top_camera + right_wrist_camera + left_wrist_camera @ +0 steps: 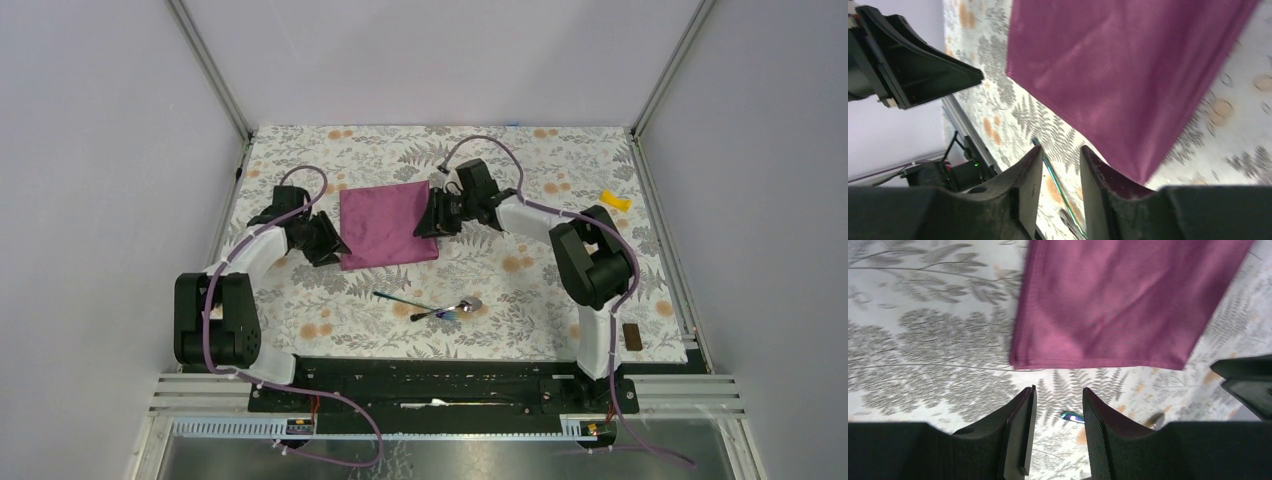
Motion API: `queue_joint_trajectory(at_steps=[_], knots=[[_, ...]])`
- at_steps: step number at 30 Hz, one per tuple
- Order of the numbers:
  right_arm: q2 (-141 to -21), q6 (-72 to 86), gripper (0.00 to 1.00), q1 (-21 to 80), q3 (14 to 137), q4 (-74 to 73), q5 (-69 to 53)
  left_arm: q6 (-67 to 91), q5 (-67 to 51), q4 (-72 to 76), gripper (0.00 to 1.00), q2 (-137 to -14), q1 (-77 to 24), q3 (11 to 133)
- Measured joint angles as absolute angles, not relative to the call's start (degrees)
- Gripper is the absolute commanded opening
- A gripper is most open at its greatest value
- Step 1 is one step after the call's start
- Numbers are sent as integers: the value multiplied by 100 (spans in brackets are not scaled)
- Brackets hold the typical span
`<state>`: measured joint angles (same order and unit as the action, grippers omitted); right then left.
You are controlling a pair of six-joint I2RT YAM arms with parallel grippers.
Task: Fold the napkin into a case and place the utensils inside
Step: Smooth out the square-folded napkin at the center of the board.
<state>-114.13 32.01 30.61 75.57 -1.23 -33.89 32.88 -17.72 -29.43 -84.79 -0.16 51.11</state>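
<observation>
- Dark purple-magenta soft cloth napkin (pixel 388 224): flat, broad rectangle, mid-table, a bit toward the far edge, on the floral grey-orange tablecloth (pixel 560 150).
- Napkin's near-left corner looks doubled in the left wrist view, w/ layered edges stacked.
- Left gripper (pixel 1059 392): black two-finger pincer, jaws spread partway, nothing between them, only tablecloth showing thru the gap.
- It sits just off the napkin's near-left corner, w/ a strip of tablecloth between the fingertips and the cloth edge, so not touching.
- Right gripper (pixel 1062 152): black pincer, jaws also spread partway, gap empty.
- It's at the napkin's right edge, by the near-right corner. The cloth corner ends just beside one finger; can't tell if it touches.
- Utensils are outside the napkin, on the tablecloth nearer the table's near edge, apart from the cloth.
- Thin bluish-iridescent metal utensil (pixel 400 299): lies slanted, its left end closer to the napkin.
- Shiny silver metal spoon (pixel 458 307): oval bowl points right, handle runs toward the near-left.
- The two pieces meet near the bluish one's right end; can't tell crossing vs. just touching.
- Small yellow piece (pixel 615 200): by the table's right edge, far half, well apart from the napkin.
- Small brown block (pixel 631 337): at the near-right corner, past the right arm's base.
- Both arms reach in from the near edge, one on each side of the napkin.
</observation>
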Motion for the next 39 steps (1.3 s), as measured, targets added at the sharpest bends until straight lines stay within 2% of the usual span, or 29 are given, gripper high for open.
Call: queue_joint_trajectory(at_steps=[4,10,14,23,30,36,39], knots=[[-11791,3350,33,3124,7822,237,-3621,3376,-2053,-2628,41,-8646,-172,5196],[-12193,3507,27,3087,7345,432,-3597,3452,-1933,-2189,39,-9306,-180,5072],[-12195,3743,28,2995,7083,753,-3741,3529,-1933,-2027,38,-9367,-128,4934],[-12079,3518,35,2998,7317,296,-3656,3459,-2088,-2307,45,-9041,-148,4939],[-12079,3498,34,3004,7706,263,-3653,3507,-2379,-2189,45,-9139,-226,5533],[-12086,3529,32,2982,7266,423,-3500,3555,-2161,-1817,44,-9856,-235,5356],[-12057,3684,33,2893,7000,666,-3607,3610,-2220,-1682,44,-9813,-211,5245]])
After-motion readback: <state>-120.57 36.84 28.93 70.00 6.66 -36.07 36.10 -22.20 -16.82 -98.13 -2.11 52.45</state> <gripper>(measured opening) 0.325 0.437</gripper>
